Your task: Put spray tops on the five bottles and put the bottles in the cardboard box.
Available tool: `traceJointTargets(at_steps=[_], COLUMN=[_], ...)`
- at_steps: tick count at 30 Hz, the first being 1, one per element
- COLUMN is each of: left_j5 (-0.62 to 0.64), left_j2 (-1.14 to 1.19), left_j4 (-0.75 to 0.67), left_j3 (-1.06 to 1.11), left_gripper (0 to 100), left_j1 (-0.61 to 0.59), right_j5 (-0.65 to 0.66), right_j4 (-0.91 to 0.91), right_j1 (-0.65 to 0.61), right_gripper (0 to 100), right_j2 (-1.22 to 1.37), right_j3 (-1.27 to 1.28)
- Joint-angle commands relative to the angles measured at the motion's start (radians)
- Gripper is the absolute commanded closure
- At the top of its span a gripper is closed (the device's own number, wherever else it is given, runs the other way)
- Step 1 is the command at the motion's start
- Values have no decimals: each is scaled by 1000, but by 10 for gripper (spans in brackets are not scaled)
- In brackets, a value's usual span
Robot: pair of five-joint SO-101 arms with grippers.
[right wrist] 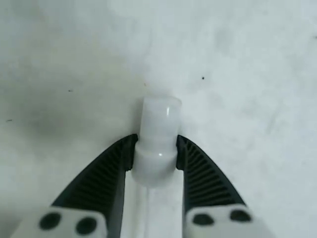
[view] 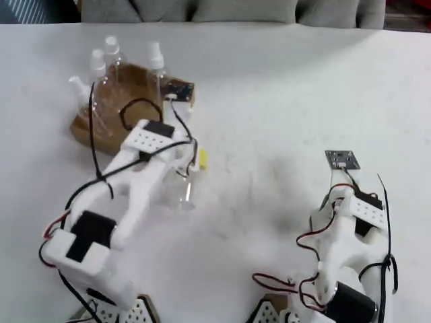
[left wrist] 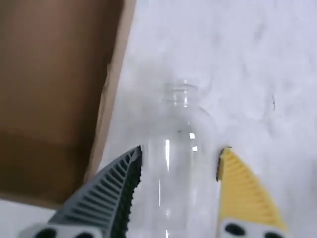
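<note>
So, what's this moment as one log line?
left gripper: holds bottle, uncapped | right gripper: holds top | box: four capped bottles

Bottle: I read the bottle (left wrist: 174, 129) as clear plastic, smooth and glossy, with bright glints down its wall.
Spray top: the spray top (right wrist: 159, 119) is milky white plastic, smooth, with a soft sheen.
Left gripper: the left gripper (left wrist: 181, 149) has ribbed matt plastic, one side grey, one yellow.
Right gripper: the right gripper (right wrist: 156, 141) has ribbed matt black faces.
Box: the cardboard box (left wrist: 54, 89) is brown and matt, with a raw paper edge.
Table: the table (view: 283, 81) looks white, matt and faintly mottled to me.
Arms: the arm shells (view: 141, 182) are white matt plastic.
</note>
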Motion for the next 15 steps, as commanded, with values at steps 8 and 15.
traceJointTargets(at_steps=[8, 15], left_j5=[-32, -29], left_j2=[127, 124], left_j4=[-2, 146], left_j3=[-75, -77], left_gripper=[763, 763], left_j1=[81, 179], right_j5=[0, 0], right_j4=[-10, -10], right_j1=[-12, -12], right_gripper=[981, 981], right_j2=[-22, -22], right_j3=[-5, -5])
